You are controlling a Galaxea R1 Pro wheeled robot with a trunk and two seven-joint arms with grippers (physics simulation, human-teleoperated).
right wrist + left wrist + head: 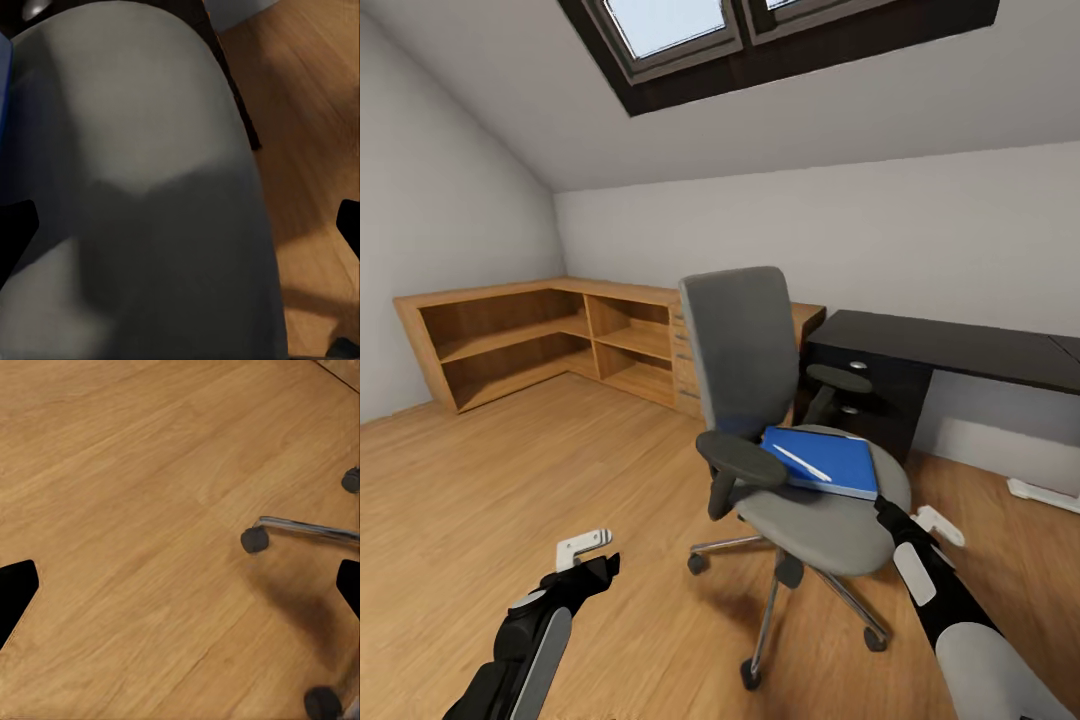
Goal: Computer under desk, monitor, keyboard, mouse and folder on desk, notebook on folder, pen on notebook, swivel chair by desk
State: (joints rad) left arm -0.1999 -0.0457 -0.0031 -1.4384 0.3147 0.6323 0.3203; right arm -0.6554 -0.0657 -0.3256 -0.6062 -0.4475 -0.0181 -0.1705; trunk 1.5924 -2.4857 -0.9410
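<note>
The grey swivel chair [745,350] stands on the wooden floor in front of the black desk [950,345]. A flat blue folder [840,470] lies on its seat, and the thin white pen [801,462] lies on top of the folder. My right gripper [915,522] is open at the seat's right edge, just below the folder; in the right wrist view the grey seat [150,187] is close beneath it. My left gripper [585,560] hangs open over bare floor, left of the chair's base. The computer, monitor, keyboard, mouse and notebook are out of view.
A low L-shaped wooden shelf unit [520,335] runs along the far left walls. The desk's black drawer unit [870,395] stands right behind the chair. A white desk foot [1045,493] lies on the floor at the right. A chair caster [255,540] sits near my left gripper.
</note>
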